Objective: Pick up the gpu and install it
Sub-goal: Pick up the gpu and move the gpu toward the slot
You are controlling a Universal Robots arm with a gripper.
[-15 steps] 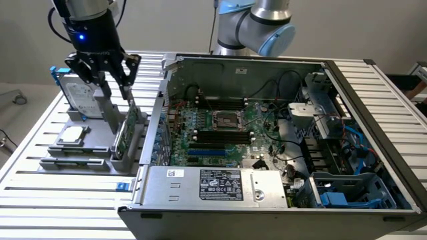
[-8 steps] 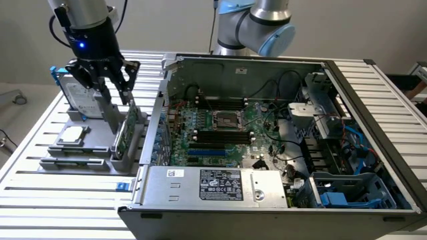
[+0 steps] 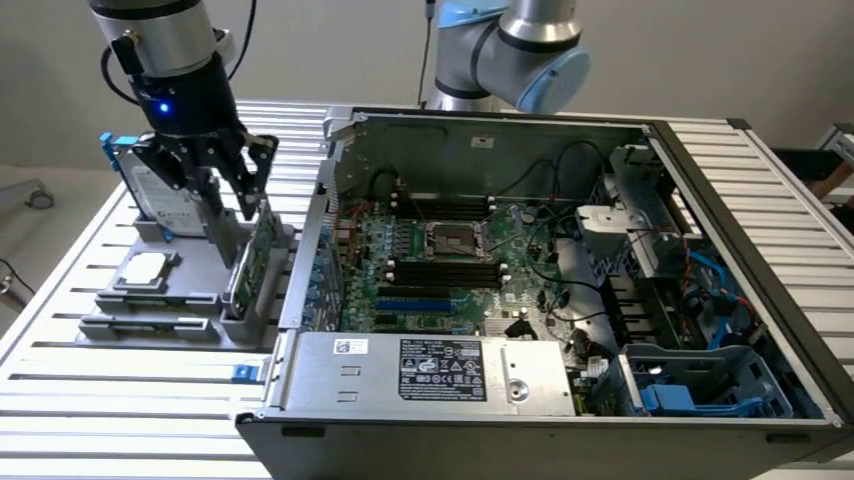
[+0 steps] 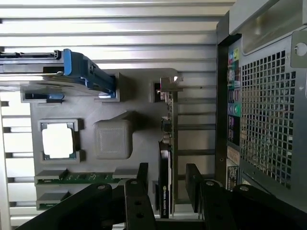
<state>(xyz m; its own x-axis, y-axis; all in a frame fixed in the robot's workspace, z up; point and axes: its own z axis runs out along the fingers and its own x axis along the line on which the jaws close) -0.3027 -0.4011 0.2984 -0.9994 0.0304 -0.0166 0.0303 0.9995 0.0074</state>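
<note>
On the grey holder (image 3: 150, 326) — with CPU chip (image 3: 144, 268) and hard drive (image 3: 166, 200) — the gpu (image 3: 248, 268) stands edgewise, gripper (image 3: 231, 207) spread wide above.

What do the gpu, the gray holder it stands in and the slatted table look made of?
The gpu: green circuit board with a black matte face, likely plastic. The gray holder: probably plastic, judging by its uniform dull colour and rounded pockets. The table: probably aluminium, given its silvery ribbed slats with a soft sheen.

Wrist (image 3: 160, 45) vertical at the exterior view's left, tool (image 3: 230, 205) downward, black fingers (image 4: 193, 184) well apart.
</note>
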